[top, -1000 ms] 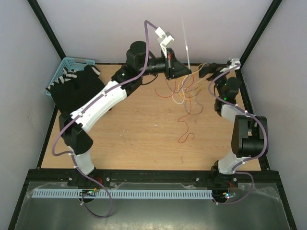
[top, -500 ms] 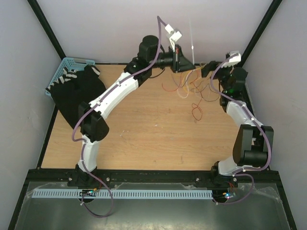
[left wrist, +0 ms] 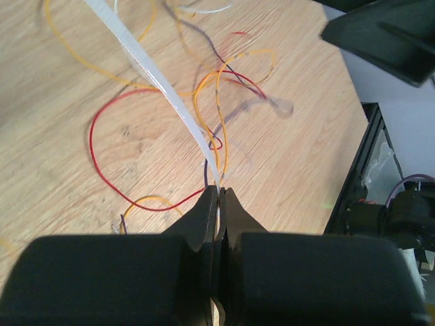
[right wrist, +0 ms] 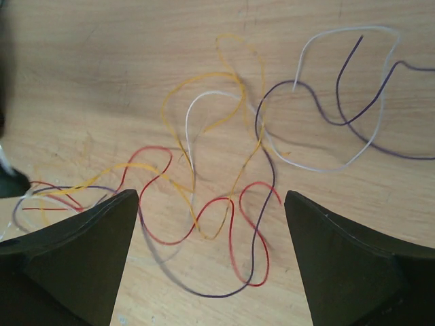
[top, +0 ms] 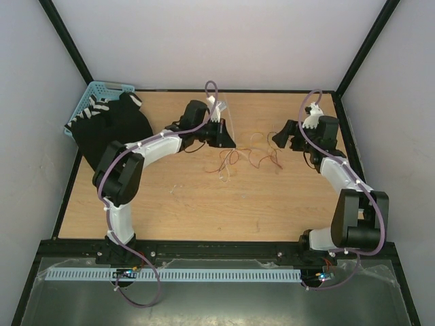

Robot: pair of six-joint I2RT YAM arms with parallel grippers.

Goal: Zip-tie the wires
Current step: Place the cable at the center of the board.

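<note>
At the far left, a blue basket (top: 92, 95) sits at the back corner of the table (top: 190, 204). A black heap (top: 112, 129) spills from it onto the wood. Both are well apart from the work, so I leave them be.

My left gripper (left wrist: 219, 193) is low over the board with its jaws pressed together on one end of the zip tie (left wrist: 160, 75). The white strip runs out from the fingertips and crosses above the coloured loops. I can't tell whether its far end touches the wood. I think it is pinched by the end so that the whole free length can be steered under or round the strands.

The wires (top: 246, 160) lie loose on the table between the two grippers. They are red, orange, whitish and dark strands, spread in open curls rather than drawn into a bundle. The tie passes over them but encircles nothing yet, so I judge the binding has not begun.

On the right, my right gripper (right wrist: 211, 195) is spread wide and holds nothing. Its two fingers hover at the right edge of the tangle. That stance suits raking the strands together into one bunch for the tie. Its tips are clear of the wood.
</note>
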